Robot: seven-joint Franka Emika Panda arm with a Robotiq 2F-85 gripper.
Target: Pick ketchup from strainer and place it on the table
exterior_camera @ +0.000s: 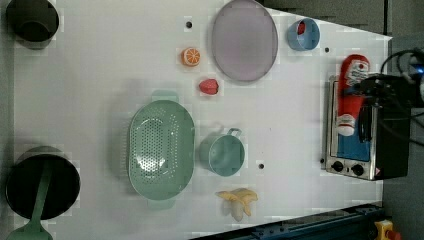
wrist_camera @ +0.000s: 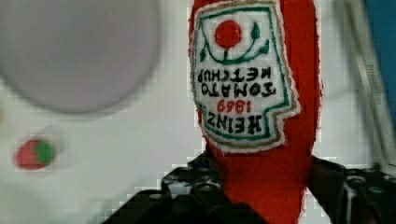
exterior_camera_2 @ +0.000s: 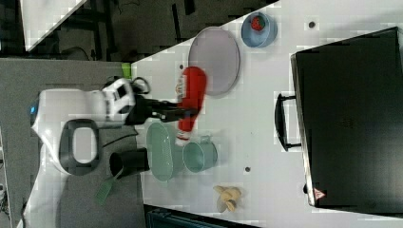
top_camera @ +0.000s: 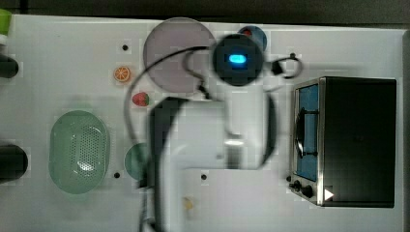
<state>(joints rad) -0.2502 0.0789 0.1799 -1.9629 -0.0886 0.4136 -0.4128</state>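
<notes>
- Ketchup (wrist_camera: 254, 93) sits nearest the wrist camera, clamped between the dark fingers (wrist_camera: 191, 196) of the gripper (wrist_camera: 261, 196); it hangs in the air, clear of the table (exterior_camera: 100, 90); in the left view it shows before the oven (exterior_camera: 360, 135), in the right view over the strainer's far end by the cup
- Strainer (exterior_camera: 161, 149): mint green, oval, perforated floor, nothing in it
- Cup (exterior_camera: 223, 153): teal, with a handle, just beside the strainer; nothing seen in it
- Blue bowl (exterior_camera: 303, 34): one small red fruit inside
- Grey plate (exterior_camera: 244, 39): bare
- Two dark pots at the left view's left edge; the lower pot (exterior_camera: 42, 182) has a green spoon (exterior_camera: 35, 220) in it; the upper pot (exterior_camera: 32, 20) looks bare
- Ketchup's look: one soft red bottle, white cap end, stitched white label with green edging, a red tomato and the words "Heinz tomato ketchup 1869"
- Counts: one orange slice (exterior_camera: 190, 56); one strawberry (exterior_camera: 209, 86) loose on the table; one banana (exterior_camera: 239, 200); one oven; one cup; one plate; one strainer
</notes>
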